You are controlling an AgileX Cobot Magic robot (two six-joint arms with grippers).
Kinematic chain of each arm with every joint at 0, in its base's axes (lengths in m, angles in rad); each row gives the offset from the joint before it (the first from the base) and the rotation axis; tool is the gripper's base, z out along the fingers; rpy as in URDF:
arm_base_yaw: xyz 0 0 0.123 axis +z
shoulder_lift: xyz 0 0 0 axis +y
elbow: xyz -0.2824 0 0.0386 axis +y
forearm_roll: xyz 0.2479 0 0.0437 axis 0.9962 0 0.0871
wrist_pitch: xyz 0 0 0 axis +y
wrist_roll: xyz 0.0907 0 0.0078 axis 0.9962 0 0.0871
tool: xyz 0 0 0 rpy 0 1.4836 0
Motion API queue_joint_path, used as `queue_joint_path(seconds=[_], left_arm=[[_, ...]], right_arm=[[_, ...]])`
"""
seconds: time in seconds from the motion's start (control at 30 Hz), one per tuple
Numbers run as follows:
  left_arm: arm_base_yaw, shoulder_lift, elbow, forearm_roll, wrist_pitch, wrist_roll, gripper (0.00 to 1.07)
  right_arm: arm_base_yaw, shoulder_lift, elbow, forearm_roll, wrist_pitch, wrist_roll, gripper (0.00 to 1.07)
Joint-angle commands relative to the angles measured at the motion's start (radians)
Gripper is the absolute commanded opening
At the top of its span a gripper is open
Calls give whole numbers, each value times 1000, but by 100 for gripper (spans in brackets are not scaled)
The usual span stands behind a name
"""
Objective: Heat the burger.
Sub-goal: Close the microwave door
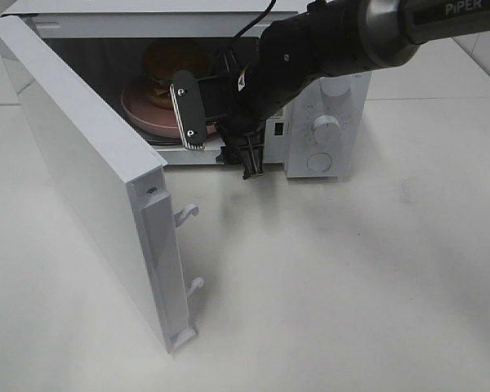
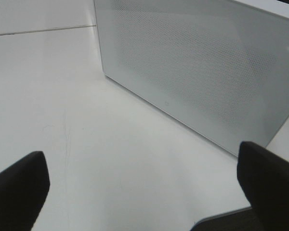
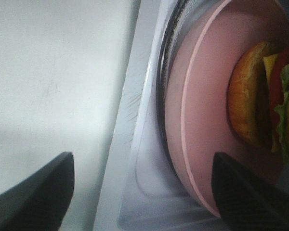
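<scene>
one microwave [image 1: 331,98], with one door [image 1: 73,163] and one control panel. on the door's edge, two latch hooks: one upper hook [image 1: 186,214], one lower hook [image 1: 196,285]. on the panel, two round knobs: one upper knob [image 1: 327,126], one lower knob [image 1: 319,162]. one burger [image 1: 167,69]. one pink plate [image 1: 143,110]. one glass turntable [image 3: 162,106]. one table [image 1: 351,286]. one robot arm [image 1: 351,37] in the exterior high view. two grippers across the wrist views: one left gripper [image 2: 140,151], one right gripper [image 3: 142,159], each showing two dark fingers [image 2: 19,187].
</scene>
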Motion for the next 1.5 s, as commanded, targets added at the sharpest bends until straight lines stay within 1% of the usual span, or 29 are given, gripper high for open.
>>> queue_joint_path(seconds=[0.03,0.1,0.13,0.2,0.27,0.3,0.33,0.37,0.43,0.47,0.57,0.63,0.67,0.7,0.83,0.9,1.1,1.13,1.37,1.4,1.5], left_arm=[[-6,-19,4,1,-10,-8,98],[-6,-19,4,1,-10,-8,98],[-6,-19,4,1,-10,-8,98],[-6,-19,4,1,-10,-8,98],[-6,-19,4,1,-10,-8,98],[-6,-19,4,1,-10,-8,98],[-6,-19,4,1,-10,-8,98],[-6,-19,4,1,-10,-8,98],[-6,-19,4,1,-10,-8,98],[-6,-19,4,1,-10,-8,98],[-6,-19,4,1,-10,-8,98],[-6,-19,4,1,-10,-8,98],[-6,-19,4,1,-10,-8,98],[-6,-19,4,1,-10,-8,98],[-6,-19,4,1,-10,-8,98],[-6,-19,4,1,-10,-8,98],[-6,-19,4,1,-10,-8,98],[-6,-19,4,1,-10,-8,98],[-6,-19,4,1,-10,-8,98],[-6,-19,4,1,-10,-8,98],[-6,-19,4,1,-10,-8,98]], right_arm=[[3,-38,41,0,-17,-4,76],[3,-79,97,0,-44,-4,76],[3,-79,97,0,-44,-4,76],[3,-123,151,0,-63,-5,76],[3,-138,169,0,-69,-5,76],[3,-164,206,0,-80,-5,76],[3,-164,206,0,-80,-5,76],[3,-188,237,0,-82,-5,76],[3,-203,254,1,-85,-5,76],[3,-231,289,2,-105,-4,76],[3,-243,309,4,-111,0,76],[3,-287,368,4,-118,18,76],[3,-287,368,4,-118,18,76],[3,-315,395,4,-122,28,76],[3,-351,434,4,-128,45,76],[3,-378,472,4,-128,91,76],[3,-434,529,4,-128,157,76],[3,-458,554,4,-128,185,76],[3,-532,621,4,-124,296,76],[3,-558,645,4,-120,336,76],[3,-592,671,4,-88,386,76]])
